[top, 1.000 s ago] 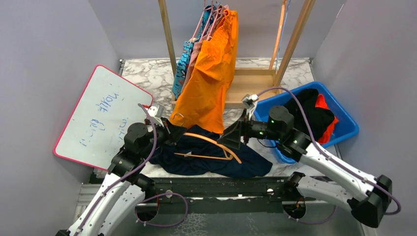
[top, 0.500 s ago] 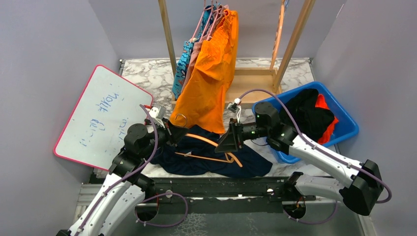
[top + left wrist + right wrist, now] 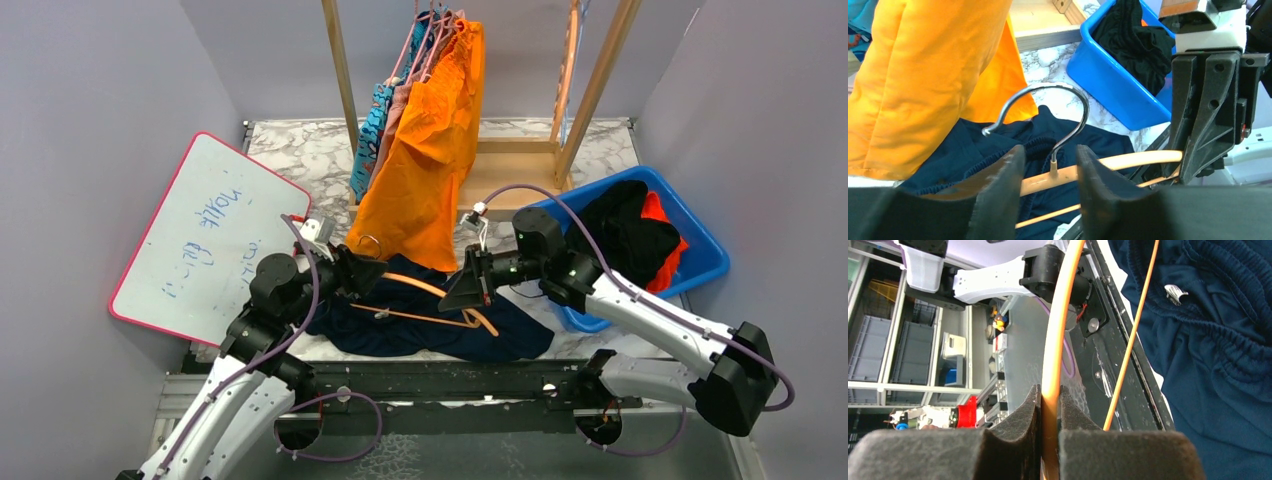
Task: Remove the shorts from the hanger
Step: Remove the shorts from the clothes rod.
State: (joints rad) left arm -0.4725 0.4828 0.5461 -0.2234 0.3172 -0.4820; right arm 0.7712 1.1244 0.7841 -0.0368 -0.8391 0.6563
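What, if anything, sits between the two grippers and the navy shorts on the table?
Only the hanger. The right gripper is clamped on its wooden arm, the left gripper stands open around its neck; neither grips the navy shorts lying under it. Nothing else intervenes.

We are looking at pale lilac walls closing in a white marbled desk. A wooden rack is standing at the back, and a pink-rimmed whiteboard is leaning by the left wall (blue scribbles on it). Past the desk's near edge, metal shelving is holding grey crates.
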